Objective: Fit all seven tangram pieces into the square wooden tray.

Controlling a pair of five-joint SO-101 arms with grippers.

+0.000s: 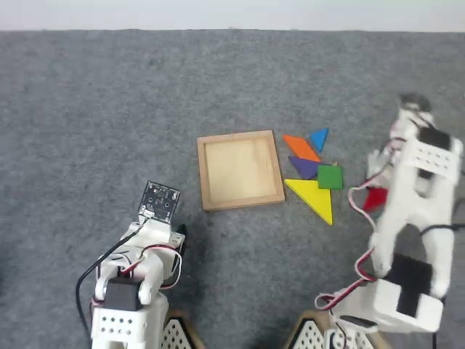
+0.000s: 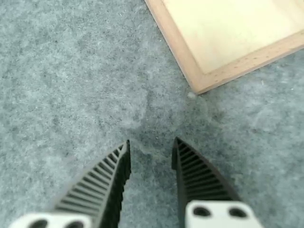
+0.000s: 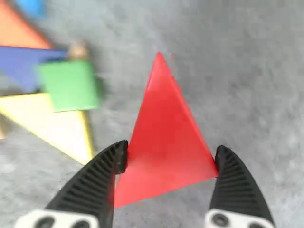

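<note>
The square wooden tray [image 1: 240, 203] lies mid-table with nothing in it; one of its corners [image 2: 199, 85] is just beyond my left gripper [image 2: 151, 147], which hangs open over bare carpet. Right of the tray lie an orange parallelogram [image 1: 301, 147], a small blue triangle [image 1: 318, 138], a purple piece [image 1: 305, 167], a green square [image 1: 330, 177] and a yellow triangle [image 1: 314, 196]. My right gripper [image 3: 171, 152] is shut on the red triangle [image 3: 166, 137], one finger on each side edge. That red triangle [image 1: 375, 198] sits right of the yellow one, partly hidden under the right arm [image 1: 421, 167].
Grey carpet covers the whole table. A small tan bit [image 3: 78, 47] peeks out beside the green square [image 3: 70, 84]. The left arm [image 1: 145, 276] stands near the front edge, left of the tray. Open carpet lies behind and to the left of the tray.
</note>
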